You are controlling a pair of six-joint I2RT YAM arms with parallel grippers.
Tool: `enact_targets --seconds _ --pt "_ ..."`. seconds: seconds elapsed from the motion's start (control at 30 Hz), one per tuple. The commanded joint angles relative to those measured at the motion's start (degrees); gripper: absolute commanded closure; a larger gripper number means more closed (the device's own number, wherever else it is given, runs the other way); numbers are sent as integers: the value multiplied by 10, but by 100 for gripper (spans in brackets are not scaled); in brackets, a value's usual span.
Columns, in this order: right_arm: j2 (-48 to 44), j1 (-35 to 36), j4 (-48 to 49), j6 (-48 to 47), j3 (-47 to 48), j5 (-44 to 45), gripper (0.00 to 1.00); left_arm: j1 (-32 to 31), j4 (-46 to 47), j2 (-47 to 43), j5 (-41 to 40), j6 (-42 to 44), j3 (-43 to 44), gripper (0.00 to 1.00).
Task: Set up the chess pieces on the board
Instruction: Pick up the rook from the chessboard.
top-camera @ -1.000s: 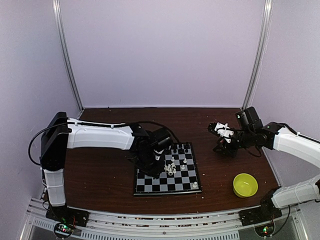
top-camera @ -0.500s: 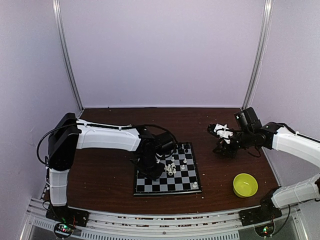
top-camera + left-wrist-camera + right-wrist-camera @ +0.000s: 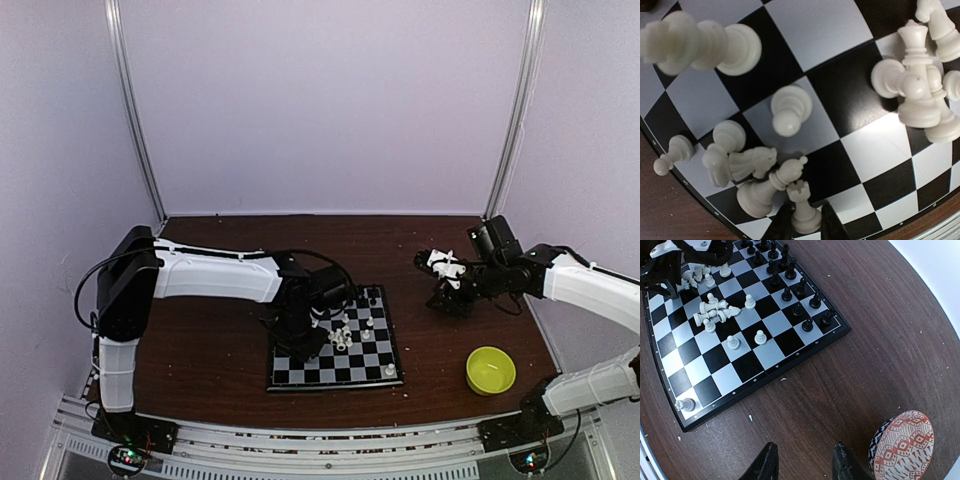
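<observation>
Top external: dark wooden table (image 3: 200, 350), lilac walls (image 3: 320, 100). My left gripper (image 3: 805, 217) pinches a white rook (image 3: 801, 197). My right gripper (image 3: 802, 460) gapes, empty.

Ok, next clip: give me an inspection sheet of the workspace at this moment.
Surface: dark brown wooden table.
Job's things: small black-and-grey checkered chessboard; black plastic chess pieces upright in two rows along one edge; white plastic chess pieces mostly toppled in heaps, a few upright.
Clutter: yellow-green round bowl, red-patterned bowl, pale crumbs on the table.
Grippers: left pincer straddles a tipped-over white rook, grip uncertain; right pincer open, empty, over bare table.
Cables: black cable loops beside the white left arm.
Surroundings: pale lilac walls, metal corner uprights.
</observation>
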Motion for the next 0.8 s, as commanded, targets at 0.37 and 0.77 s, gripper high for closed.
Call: enact_targets --seconds 0.37,0.77 --pt "-24 -4 0 41 11 -19 65 -7 116 -93 13 150 -102 88" --pt "63 -4 -87 190 158 -221 63 -17 422 -272 48 239 -268 87"
